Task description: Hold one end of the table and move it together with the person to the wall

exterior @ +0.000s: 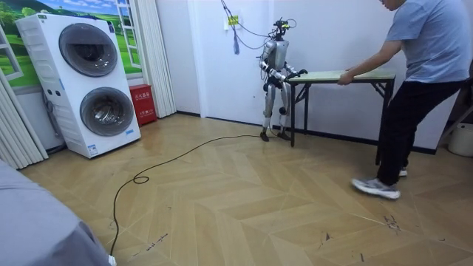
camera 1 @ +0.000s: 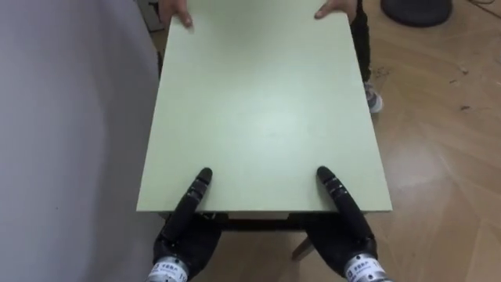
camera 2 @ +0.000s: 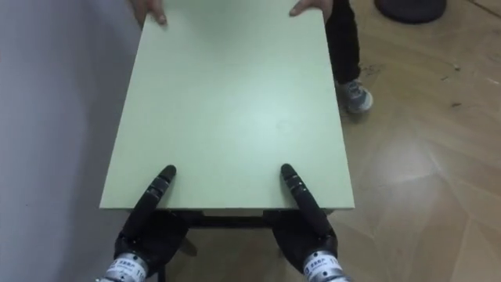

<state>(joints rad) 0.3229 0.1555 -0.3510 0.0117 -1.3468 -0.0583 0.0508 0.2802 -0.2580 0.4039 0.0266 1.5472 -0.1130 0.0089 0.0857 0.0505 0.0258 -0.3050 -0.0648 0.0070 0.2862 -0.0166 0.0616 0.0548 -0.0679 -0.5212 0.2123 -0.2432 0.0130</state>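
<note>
Left hand point(camera 1: 185, 233), right hand point(camera 1: 341, 233), one table point(camera 1: 258, 102)

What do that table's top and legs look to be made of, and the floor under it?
Table top: pale green, smooth and matt with no grain, so probably laminate or painted board. Table legs: thin, dark and straight, likely painted metal, though too small to be sure. Floor: warm brown planks with grain in a herringbone pattern, so wood or wood-look laminate.

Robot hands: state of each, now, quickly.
Left hand: at the near edge of the pale green rectangular table, partly under it; cannot be told.
Right hand: same edge, partly under it; cannot be told.
</note>
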